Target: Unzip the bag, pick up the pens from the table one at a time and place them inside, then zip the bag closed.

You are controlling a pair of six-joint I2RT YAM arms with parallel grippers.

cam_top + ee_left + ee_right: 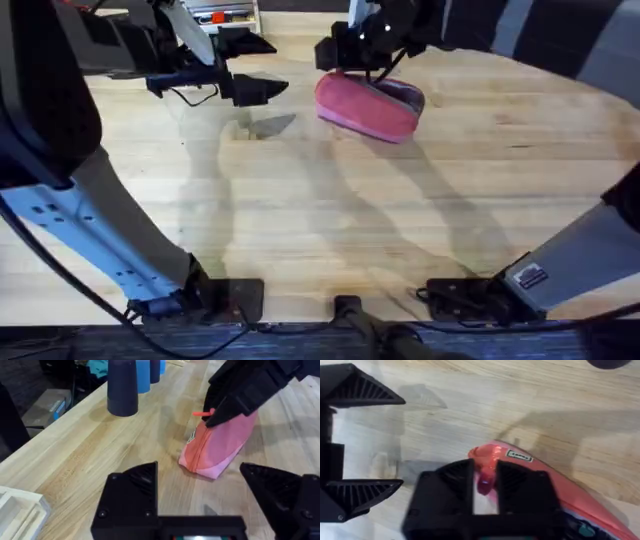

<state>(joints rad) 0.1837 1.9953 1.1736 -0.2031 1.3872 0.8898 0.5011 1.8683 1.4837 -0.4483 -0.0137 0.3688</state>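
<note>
The pink bag [368, 108] lies on the table [350, 230] at the far middle, its zipper along the top. My right gripper [368, 68] reaches down over its left end. In the right wrist view that gripper [485, 477] is closing on the red zipper pull [484, 485] at the bag's end [492, 455]. From the left wrist, the bag [215, 447] sits ahead with the pull [201, 413] sticking out under the right gripper [212, 415]. My left gripper [275, 66] hovers open just left of the bag, holding nothing [200, 474]. The pens are out of view.
Dark blue and lighter blue cups [122, 387] stand beyond the bag near the table's far edge. A white tray [15, 507] sits off to the left gripper's side. A box with red items [225, 15] is at the back. Bare wood spans the near half.
</note>
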